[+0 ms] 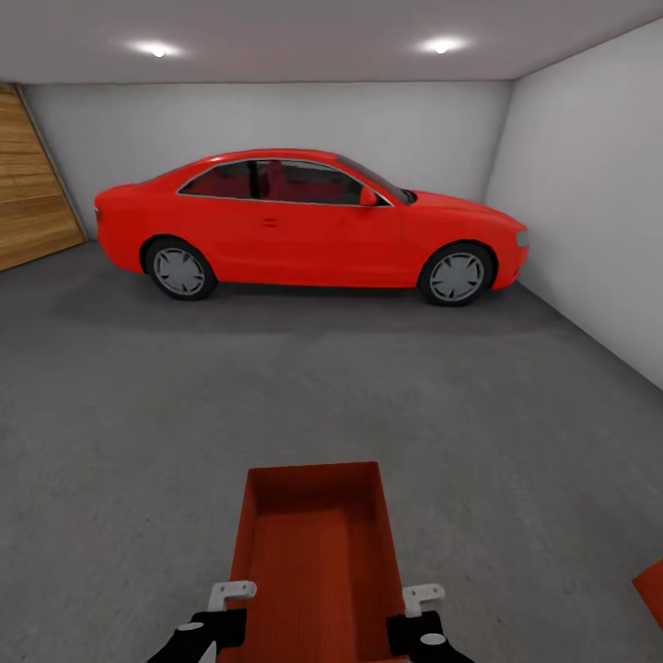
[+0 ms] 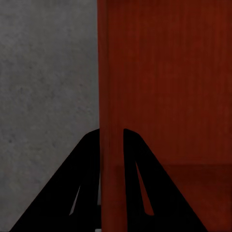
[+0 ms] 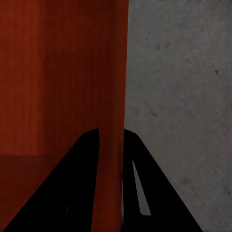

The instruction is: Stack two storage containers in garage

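The left gripper [image 2: 112, 140] pinches one side wall of the storage container [image 1: 318, 543]; the right gripper [image 3: 111, 140] pinches the other. Past them, the head view shows grey floor [image 1: 138, 387] and a red car [image 1: 304, 226].

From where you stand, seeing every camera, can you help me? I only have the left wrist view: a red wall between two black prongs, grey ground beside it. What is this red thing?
Observer: It is an open orange-red storage container, carried in front of the robot above the concrete floor.
Operator: Is only this one claw holding it?
Observer: No. The right gripper pinches the opposite side wall, just as the left gripper does on yours.
Operator: What room is this?
Observer: A garage; a red car is parked ahead, side-on against the back wall.
Operator: Anything else red nearby?
Observer: An orange-red corner pokes in at the head view's right edge; too little shows to say what it is.
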